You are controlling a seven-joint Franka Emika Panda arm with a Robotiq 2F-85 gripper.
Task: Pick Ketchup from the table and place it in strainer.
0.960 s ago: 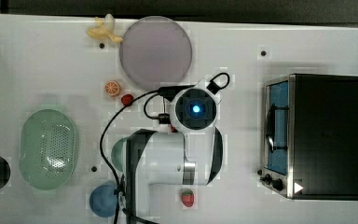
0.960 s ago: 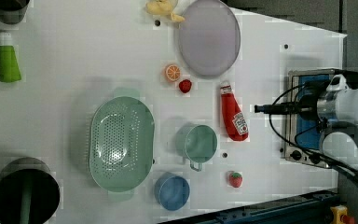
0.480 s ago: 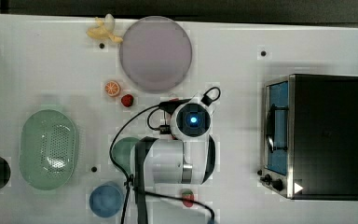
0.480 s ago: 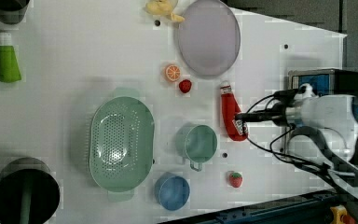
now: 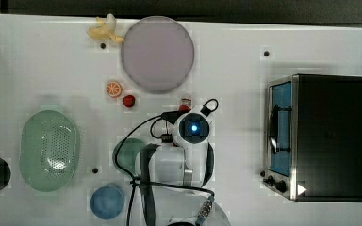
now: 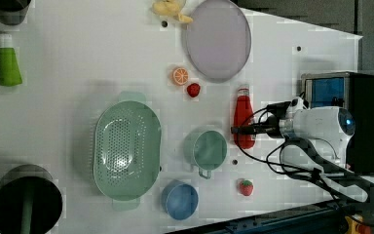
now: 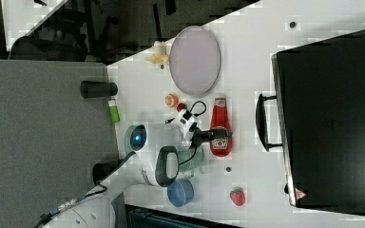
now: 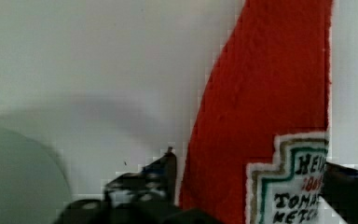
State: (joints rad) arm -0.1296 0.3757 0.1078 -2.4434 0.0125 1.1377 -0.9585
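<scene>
The Ketchup [image 6: 243, 114] is a red squeeze bottle lying flat on the white table, cap toward the purple plate. In the top view my arm covers it except for the cap end [image 5: 185, 100]. My gripper [image 6: 241, 130] is down over the bottle's lower body at its label. In the wrist view the gripper [image 8: 256, 172] is open, with one dark finger on each side of the red bottle [image 8: 270, 93], close to its sides. The pale green strainer [image 6: 126, 148] stands beyond the green cup, toward the left view's left, with nothing in it.
A green cup [image 6: 208, 150] sits close beside the bottle, and a blue bowl [image 6: 180, 200] is beyond it. A strawberry [image 6: 193, 89], an orange slice [image 6: 180, 76] and the purple plate [image 6: 218, 39] lie past the cap. A toaster oven [image 5: 325, 136] stands on the far side of my arm.
My arm has come down over the Ketchup, so the fingers now straddle the bottle. The bottle has turned a little.
</scene>
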